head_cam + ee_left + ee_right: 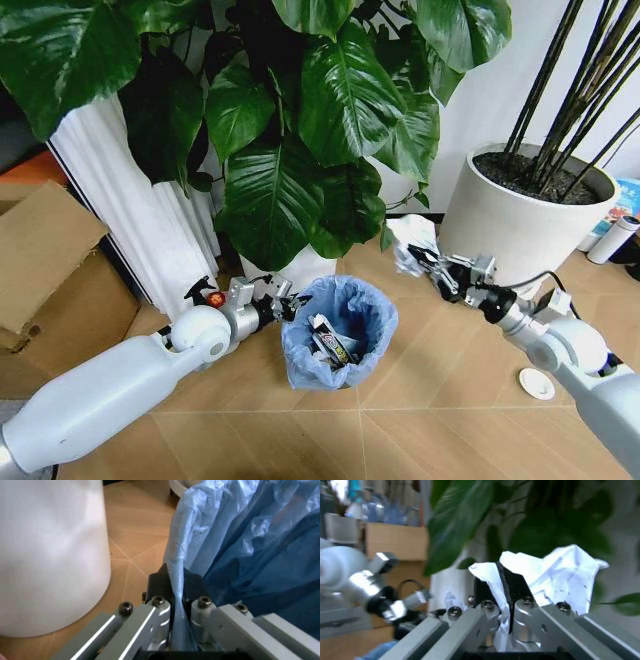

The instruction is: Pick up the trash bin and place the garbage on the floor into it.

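Left tool (285, 303) clenched on the light-blue liner at the rim of the trash bin (340, 340), which stands on the chevron wood floor (440, 380) in front of the leafy plant's white pot (300, 268); a dark printed wrapper (333, 343) lies inside the bin. Right tool (425, 262) grasps a crumpled white paper wad (412, 240), held above the floor beside the large white plant pot (525, 225), to the right of the bin. A white disc (537, 383) lies on the floor near the right arm.
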You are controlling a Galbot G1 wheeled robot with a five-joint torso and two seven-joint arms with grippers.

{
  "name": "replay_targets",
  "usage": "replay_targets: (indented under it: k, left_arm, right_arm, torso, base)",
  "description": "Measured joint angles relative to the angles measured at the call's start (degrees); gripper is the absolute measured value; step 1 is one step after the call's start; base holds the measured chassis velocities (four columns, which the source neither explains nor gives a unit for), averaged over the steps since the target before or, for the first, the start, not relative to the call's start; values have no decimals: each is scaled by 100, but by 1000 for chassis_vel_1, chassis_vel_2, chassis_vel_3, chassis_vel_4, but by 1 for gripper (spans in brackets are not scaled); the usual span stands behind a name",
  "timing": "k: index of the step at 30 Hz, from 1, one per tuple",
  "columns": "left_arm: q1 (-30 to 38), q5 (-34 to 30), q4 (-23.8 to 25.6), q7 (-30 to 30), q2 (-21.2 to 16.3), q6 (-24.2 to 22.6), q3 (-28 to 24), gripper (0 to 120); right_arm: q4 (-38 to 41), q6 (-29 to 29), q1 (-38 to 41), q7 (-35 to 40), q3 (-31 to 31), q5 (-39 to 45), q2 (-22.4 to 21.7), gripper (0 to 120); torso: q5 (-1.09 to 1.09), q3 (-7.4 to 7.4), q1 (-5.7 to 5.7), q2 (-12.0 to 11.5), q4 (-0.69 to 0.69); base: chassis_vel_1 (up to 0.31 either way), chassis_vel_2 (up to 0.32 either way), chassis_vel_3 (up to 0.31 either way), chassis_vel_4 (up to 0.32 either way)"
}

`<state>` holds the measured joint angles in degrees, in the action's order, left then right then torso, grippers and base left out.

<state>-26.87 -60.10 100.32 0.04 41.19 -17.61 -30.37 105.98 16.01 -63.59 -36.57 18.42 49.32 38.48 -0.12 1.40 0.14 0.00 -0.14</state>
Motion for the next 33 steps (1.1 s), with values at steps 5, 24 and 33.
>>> replay_targets:
  k: [5, 24, 33]
  left_arm:
    - [107, -168, 24, -42, 35, -98, -140, 0]
    - [140, -336, 182, -119, 14, -199, -58, 0]
    - [139, -336, 186, -144, 29, -218, -32, 0]
  right_arm:
    - [-32, -1, 147, -116, -520, 86, -16, 0]
    - [-118, -70, 257, -359, -1424, -35, -110, 11]
    - [-159, -77, 248, -367, -1423, -79, -133, 41]
  torso:
    - [0, 0, 0, 0, -1]
    - [1, 0, 0, 0, -1]
    - [0, 0, 0, 0, 0]
  base:
    - [0, 0, 0, 0]
    - [0, 0, 0, 0]
    - [0, 0, 0, 0]
